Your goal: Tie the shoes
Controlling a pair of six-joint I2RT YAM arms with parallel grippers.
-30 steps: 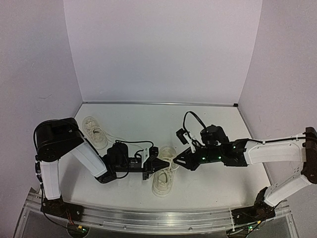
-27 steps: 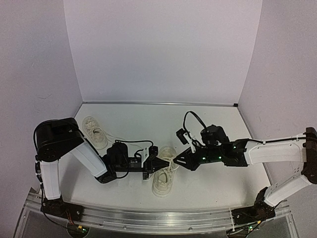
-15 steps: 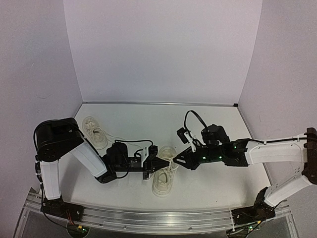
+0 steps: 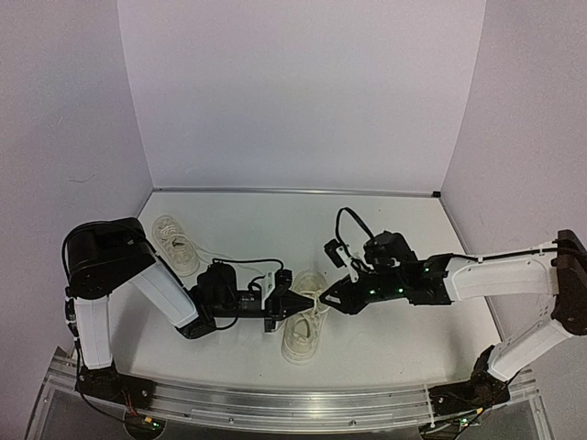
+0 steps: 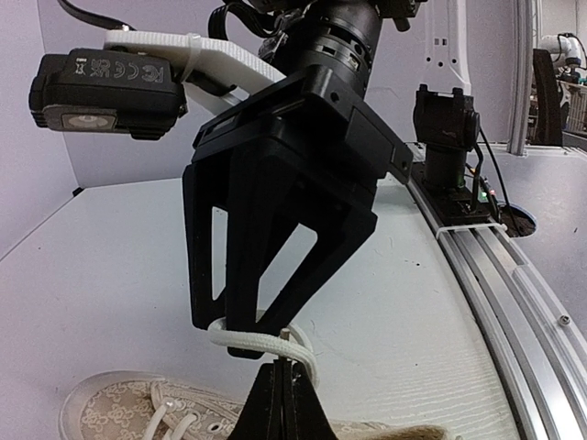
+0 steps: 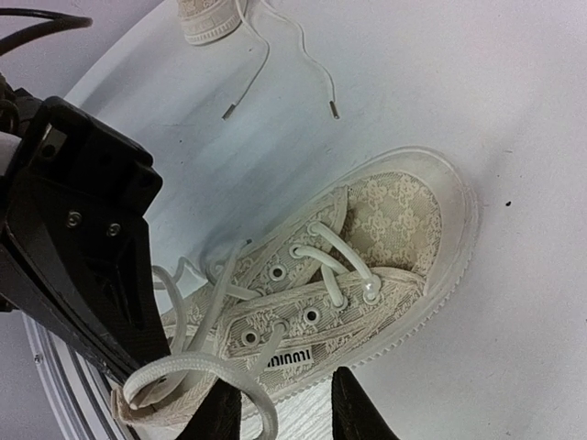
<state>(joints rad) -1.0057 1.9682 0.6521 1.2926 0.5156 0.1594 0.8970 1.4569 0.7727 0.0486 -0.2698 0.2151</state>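
One cream lace-patterned shoe (image 4: 303, 335) lies mid-table, toe to the far side. It fills the right wrist view (image 6: 367, 247). My left gripper (image 4: 305, 302) is shut on a loop of its white lace (image 5: 261, 341), held just above the shoe; its closed tips (image 5: 282, 367) pinch the loop. My right gripper (image 4: 323, 299) faces it tip to tip, jaws open (image 6: 284, 417), and the lace loop (image 6: 202, 367) curls down between its fingers beside the left one. The second shoe (image 4: 174, 243) lies at the far left with loose laces (image 6: 275, 82).
The left gripper's black body (image 6: 83, 247) sits close against the right fingers. The table's metal rail (image 4: 293, 403) runs along the near edge. Walls enclose the back and both sides.
My right arm has shifted slightly left, bringing its fingers closer to the left gripper and the lace loop. The left arm and both shoes have stayed still.
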